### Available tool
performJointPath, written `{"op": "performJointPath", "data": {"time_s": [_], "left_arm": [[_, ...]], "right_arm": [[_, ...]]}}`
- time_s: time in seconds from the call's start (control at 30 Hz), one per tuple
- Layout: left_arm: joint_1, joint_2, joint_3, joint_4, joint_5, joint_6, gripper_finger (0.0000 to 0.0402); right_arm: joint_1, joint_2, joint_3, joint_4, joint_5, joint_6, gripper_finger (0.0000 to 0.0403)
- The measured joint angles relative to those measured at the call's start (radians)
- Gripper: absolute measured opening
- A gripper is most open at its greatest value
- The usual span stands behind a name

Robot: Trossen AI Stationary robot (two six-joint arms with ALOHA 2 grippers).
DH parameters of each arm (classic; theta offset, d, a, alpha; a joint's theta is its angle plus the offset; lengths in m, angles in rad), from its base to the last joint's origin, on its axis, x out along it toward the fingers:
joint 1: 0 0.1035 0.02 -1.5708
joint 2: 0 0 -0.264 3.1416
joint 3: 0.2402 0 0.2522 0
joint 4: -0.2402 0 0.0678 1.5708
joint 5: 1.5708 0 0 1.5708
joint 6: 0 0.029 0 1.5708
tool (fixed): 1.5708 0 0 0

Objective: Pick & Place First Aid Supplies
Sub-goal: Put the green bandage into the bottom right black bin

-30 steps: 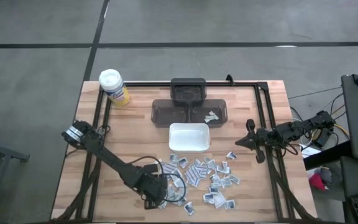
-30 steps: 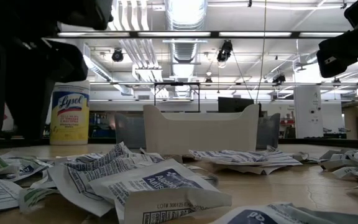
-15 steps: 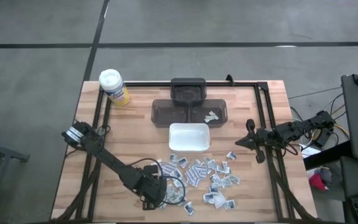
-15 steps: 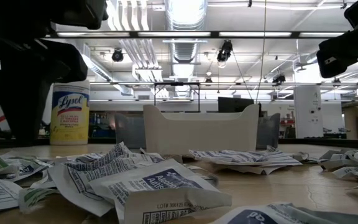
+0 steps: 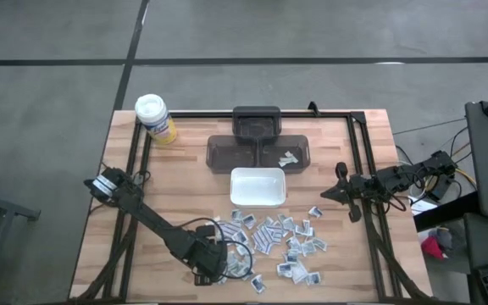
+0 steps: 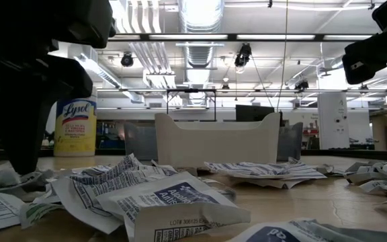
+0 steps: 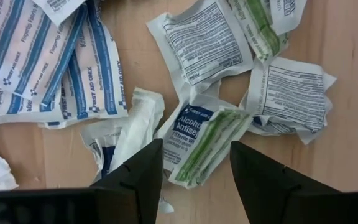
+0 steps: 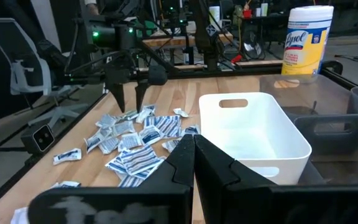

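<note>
Many small flat sealed packets (image 5: 278, 241) lie loose on the wooden table, in front of the white tray. My left gripper (image 5: 225, 264) points down over the pile's near left end and is open. In the left wrist view its fingers stand on either side of a green-striped packet (image 7: 205, 142) that lies flat on the wood. The right wrist view shows that gripper (image 8: 131, 102) with its tips low at the pile's edge. My right gripper (image 5: 339, 193) waits shut at the table's right side, level and pointing left. My left gripper comes from above, pointing down, and one finger (image 6: 20, 144) reaches down among the packets at the pile's near left end. I cannot tell whether the tips touch a packet or the wood. Nothing is pinched between the fingers.
The white tray (image 5: 257, 186) stands mid-table. Behind it are dark bins (image 5: 259, 152) with a few packets in the right one. A yellow canister (image 5: 155, 119) stands at the far left corner. Black frame rails (image 5: 364, 169) run along the table's sides.
My left gripper has sunk a little toward the packets at the pile's near left end, still open. The right arm has kept still.
</note>
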Motion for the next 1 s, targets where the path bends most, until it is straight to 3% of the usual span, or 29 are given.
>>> {"op": "performJointPath", "data": {"time_s": [0.43,1.0], "left_arm": [[-0.001,0.000,0.000,0.009,0.000,-0.007,0.0114],[-0.014,-0.002,0.011,0.009,0.018,0.021,0.0110]], "right_arm": [[0.000,0.000,0.000,0.000,0.000,0.000,0.0008],[0.000,0.000,0.000,0.000,0.000,0.000,0.0008]]}}
